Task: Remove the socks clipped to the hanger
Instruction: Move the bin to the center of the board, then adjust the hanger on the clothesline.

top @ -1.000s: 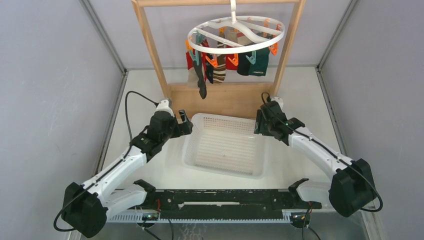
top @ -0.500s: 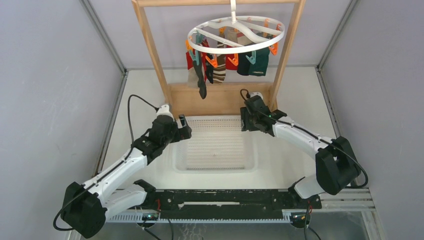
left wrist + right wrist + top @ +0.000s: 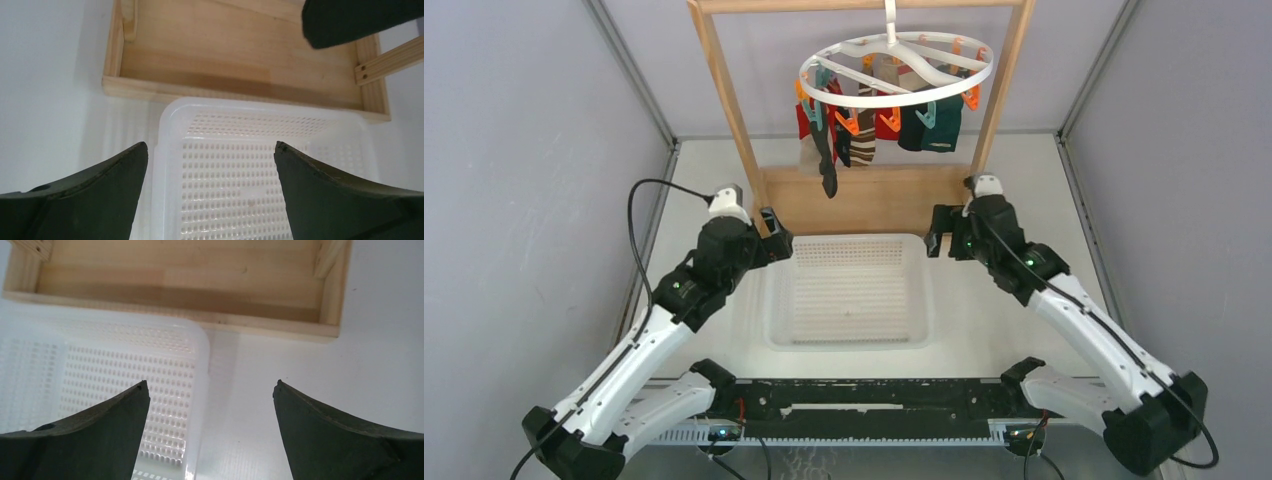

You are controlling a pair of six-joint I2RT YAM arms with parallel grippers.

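Claws of the left gripper [image 3: 776, 234] and right gripper [image 3: 936, 233] spread wide, holding nothing.
Each hovers over a far corner of the white perforated plastic basket [image 3: 776, 300]. Red, green, dark and striped fabric socks [image 3: 864, 135] hang clipped under the round white plastic ring hanger [image 3: 894, 100], hooked on the wooden frame rack [image 3: 724, 90] behind the basket.

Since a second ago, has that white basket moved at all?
Yes. The basket slid left and straightened, now sitting square with the wooden rack's base.
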